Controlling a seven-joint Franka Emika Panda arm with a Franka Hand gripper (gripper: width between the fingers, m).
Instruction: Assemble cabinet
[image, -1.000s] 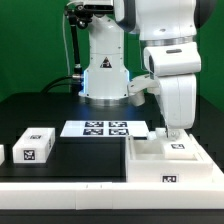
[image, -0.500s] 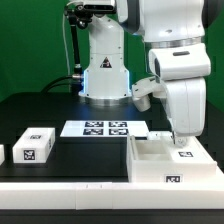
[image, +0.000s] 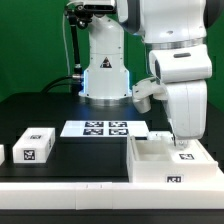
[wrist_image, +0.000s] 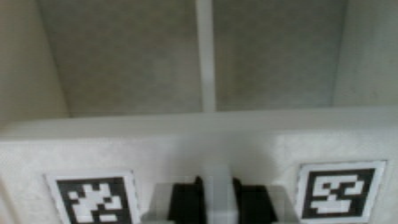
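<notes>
The cabinet box (image: 150, 165), the largest white piece, lies open side up at the front of the exterior view's right, with tags on its front and top rim. My gripper (image: 180, 142) reaches down onto its far right rim. In the wrist view my two dark fingers (wrist_image: 185, 198) close on a thin white rib of the cabinet box (wrist_image: 107, 80), between two tags; the gripper (wrist_image: 215, 198) is shut on it. A smaller white tagged cabinet panel (image: 33, 145) lies at the exterior view's left. Another white piece (image: 2, 153) shows at the left edge.
The marker board (image: 105, 128) lies flat on the black table between the robot base (image: 104, 75) and the box. A white ledge runs along the table's front edge (image: 60, 185).
My gripper and the arm have moved a little toward the exterior view's right, and the cabinet box has shifted the same way with them. The small panel at the left has not moved.
</notes>
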